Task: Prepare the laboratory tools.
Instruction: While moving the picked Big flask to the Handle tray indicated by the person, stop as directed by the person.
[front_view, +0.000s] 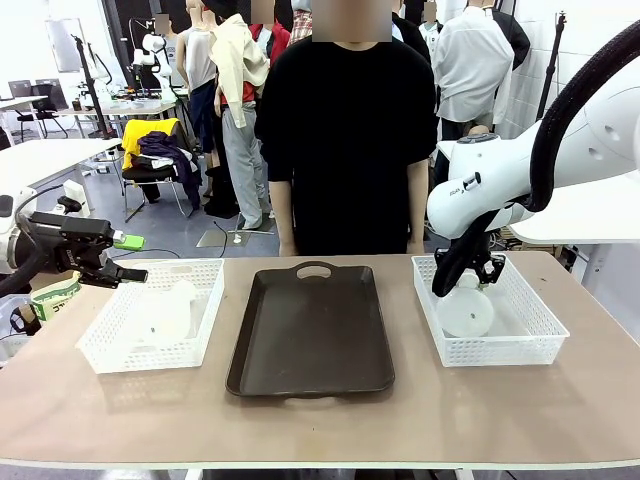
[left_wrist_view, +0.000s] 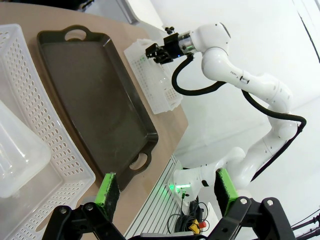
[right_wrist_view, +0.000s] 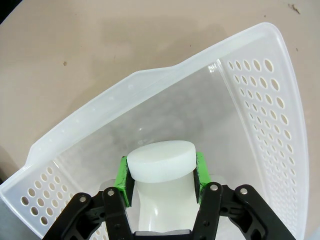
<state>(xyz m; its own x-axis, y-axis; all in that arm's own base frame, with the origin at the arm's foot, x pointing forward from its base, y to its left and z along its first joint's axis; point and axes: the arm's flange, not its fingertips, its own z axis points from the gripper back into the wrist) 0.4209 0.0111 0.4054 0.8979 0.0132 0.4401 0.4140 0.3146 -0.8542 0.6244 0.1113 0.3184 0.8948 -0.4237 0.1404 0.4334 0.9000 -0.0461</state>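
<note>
Frosted-white translucent conical flask (right_wrist_view: 160, 167) lies on its side in the right white mesh plastic basket (front_view: 543, 338), neck pinched by the right gripper (right_wrist_view: 161, 175), likely bound for the dark brown rectangular tray (front_view: 310, 340). Second flask (front_view: 165, 312) sits in the left basket (front_view: 100, 350), near the left gripper (front_view: 125, 257), jaws spread wide.

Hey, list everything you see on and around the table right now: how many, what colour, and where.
Table: one, tan, under everything.
Tray: one, dark brown, mid-table, nothing on it.
Baskets: two, white mesh, left basket and right basket flanking the tray.
Flasks: two, frosted white, left flask in the left basket, right flask in the right basket.
Person: one, black top, standing at the far side.
Left gripper: one, black with green pads, open, by the left basket's far left corner.
Right gripper: one, black with green pads, shut on the right flask's neck, inside the right basket.
</note>
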